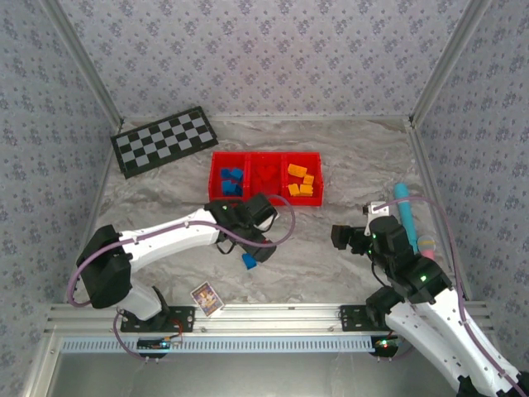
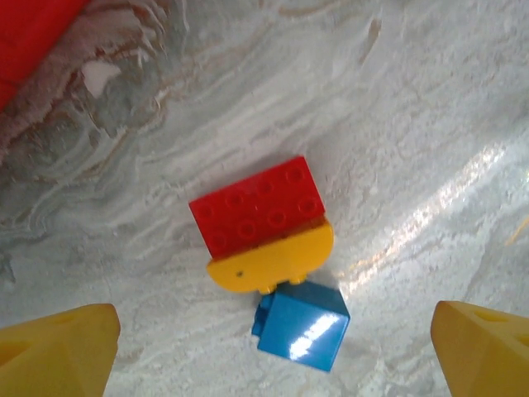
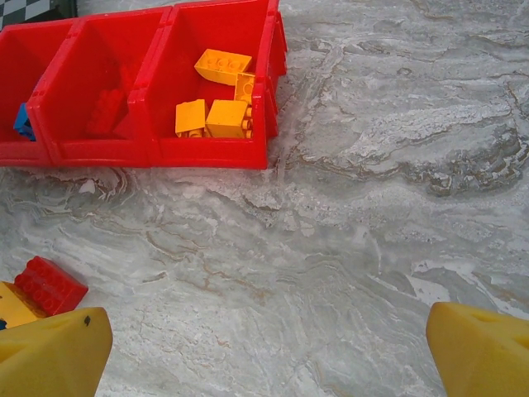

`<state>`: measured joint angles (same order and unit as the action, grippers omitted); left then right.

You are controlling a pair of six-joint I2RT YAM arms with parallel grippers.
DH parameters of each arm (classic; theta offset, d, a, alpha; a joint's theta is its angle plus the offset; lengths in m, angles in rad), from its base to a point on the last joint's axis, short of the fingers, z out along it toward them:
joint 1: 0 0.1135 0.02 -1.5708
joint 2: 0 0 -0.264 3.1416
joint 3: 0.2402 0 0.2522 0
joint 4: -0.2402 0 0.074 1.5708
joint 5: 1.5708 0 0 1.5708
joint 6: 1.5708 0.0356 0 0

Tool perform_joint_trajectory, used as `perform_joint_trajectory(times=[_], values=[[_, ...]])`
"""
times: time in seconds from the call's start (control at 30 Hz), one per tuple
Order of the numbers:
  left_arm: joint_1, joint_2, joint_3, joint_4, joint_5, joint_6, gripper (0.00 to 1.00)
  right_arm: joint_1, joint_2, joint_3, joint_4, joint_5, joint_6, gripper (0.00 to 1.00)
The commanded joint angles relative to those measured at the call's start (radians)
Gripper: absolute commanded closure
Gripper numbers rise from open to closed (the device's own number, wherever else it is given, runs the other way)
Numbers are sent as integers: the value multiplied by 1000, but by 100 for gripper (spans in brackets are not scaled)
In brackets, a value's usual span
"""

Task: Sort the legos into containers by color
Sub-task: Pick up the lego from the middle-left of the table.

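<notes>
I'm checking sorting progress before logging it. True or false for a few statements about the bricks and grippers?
1. A red brick, a yellow piece and a blue brick lie touching on the table. True.
2. The left gripper holds the blue brick. False: its jaws stand open and the brick lies on the table.
3. The orange-yellow bricks lie in the tray's right compartment. True.
4. The right gripper grips a red brick. False: it is open, over bare table.

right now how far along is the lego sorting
Mostly done: the red tray holds blue bricks left, red bricks middle, orange bricks right. In hand: nothing; the open left hand hovers over a red brick, yellow brick and blue brick touching on the table. Those three are left.
</notes>
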<state>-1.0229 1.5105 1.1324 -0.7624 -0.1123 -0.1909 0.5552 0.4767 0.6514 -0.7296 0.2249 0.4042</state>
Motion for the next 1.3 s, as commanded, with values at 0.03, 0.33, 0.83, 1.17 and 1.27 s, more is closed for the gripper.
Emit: perform_joint_trajectory(times=[0.03,0.33,0.83,1.17,1.27], values=[[-18,28,-1,-106,15,-1,9,2,-5,-1,-6,11,13,0],[-85,168,-14,-119,7,-16,21,2,-3,-4,1,7,10,0],[-83,296,-30,-86,-11,8,33,3,-1,-4,-2,11,10,0],[-61,307,-28,-67,-11,17,56,3,1,-2,-3,13,9,0],[-52,264,-32,-66,-48,-4,69,0,3,-3,-2,13,9,0]])
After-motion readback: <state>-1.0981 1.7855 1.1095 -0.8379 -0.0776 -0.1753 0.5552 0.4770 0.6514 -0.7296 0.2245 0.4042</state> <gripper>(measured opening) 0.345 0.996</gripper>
